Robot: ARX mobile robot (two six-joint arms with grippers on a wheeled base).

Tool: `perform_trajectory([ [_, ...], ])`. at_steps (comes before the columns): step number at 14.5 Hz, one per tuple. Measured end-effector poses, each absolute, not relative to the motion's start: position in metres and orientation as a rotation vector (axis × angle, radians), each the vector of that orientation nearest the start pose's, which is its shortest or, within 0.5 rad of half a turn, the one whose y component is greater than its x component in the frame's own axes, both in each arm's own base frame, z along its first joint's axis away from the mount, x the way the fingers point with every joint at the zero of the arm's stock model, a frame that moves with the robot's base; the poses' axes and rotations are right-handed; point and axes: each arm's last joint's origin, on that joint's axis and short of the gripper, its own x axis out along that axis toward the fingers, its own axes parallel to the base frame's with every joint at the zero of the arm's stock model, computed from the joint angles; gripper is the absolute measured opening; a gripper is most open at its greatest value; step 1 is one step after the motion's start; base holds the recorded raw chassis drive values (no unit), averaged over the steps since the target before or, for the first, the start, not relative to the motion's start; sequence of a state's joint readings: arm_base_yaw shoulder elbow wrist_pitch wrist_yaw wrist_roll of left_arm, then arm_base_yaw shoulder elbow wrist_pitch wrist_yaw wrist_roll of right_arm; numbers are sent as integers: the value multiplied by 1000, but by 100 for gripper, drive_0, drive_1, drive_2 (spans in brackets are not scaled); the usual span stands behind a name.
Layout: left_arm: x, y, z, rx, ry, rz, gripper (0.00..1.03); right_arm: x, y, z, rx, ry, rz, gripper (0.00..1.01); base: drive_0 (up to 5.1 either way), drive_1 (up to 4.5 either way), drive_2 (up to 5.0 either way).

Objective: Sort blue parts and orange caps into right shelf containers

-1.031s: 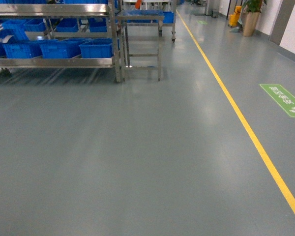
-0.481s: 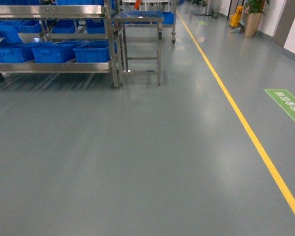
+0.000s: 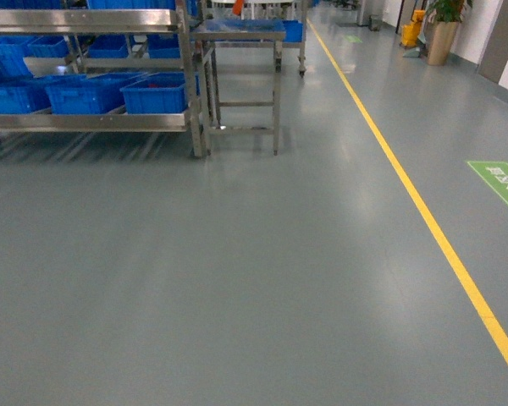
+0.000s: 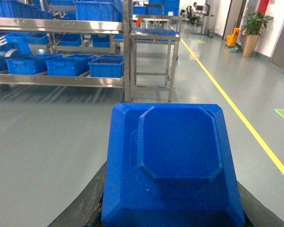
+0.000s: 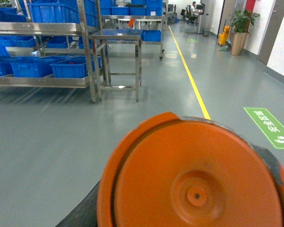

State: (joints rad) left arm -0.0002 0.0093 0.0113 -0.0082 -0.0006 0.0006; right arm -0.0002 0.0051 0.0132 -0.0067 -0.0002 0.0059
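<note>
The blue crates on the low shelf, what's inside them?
Little readable. The head view sees the blue crates side-on on the steel shelf, so their walls hide the interiors; the left wrist view shows only rims and something red in the rightmost crate.

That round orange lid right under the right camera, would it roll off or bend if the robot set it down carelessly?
The orange cap looks like stiff moulded plastic with a raised rim, so it probably keeps its shape. It is round and flat: laid face down it should sit still, but dropped on its edge it might roll. It seems thin, so likely light.
</note>
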Motion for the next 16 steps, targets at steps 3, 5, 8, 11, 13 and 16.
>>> perform_trajectory([
  [3,98,0,166,1,6,0,42,97,0,167,6,-1,0,46,-6,425,-438],
  [5,98,0,166,1,2,0,42,97,0,167,6,-5,0,46,-6,426,-438],
  [8,98,0,166,1,6,0,42,97,0,167,6,-1,0,46,-5,427,-437],
  [11,98,0,166,1,5,0,42,97,0,167,6,-4,0,46,2,434,-430],
  [13,98,0,166,1,3,0,42,97,0,167,6,-4,0,46,8,439,-424],
  [16,98,0,166,1,5,0,42,97,0,167,6,-1,0,46,-1,431,-433],
])
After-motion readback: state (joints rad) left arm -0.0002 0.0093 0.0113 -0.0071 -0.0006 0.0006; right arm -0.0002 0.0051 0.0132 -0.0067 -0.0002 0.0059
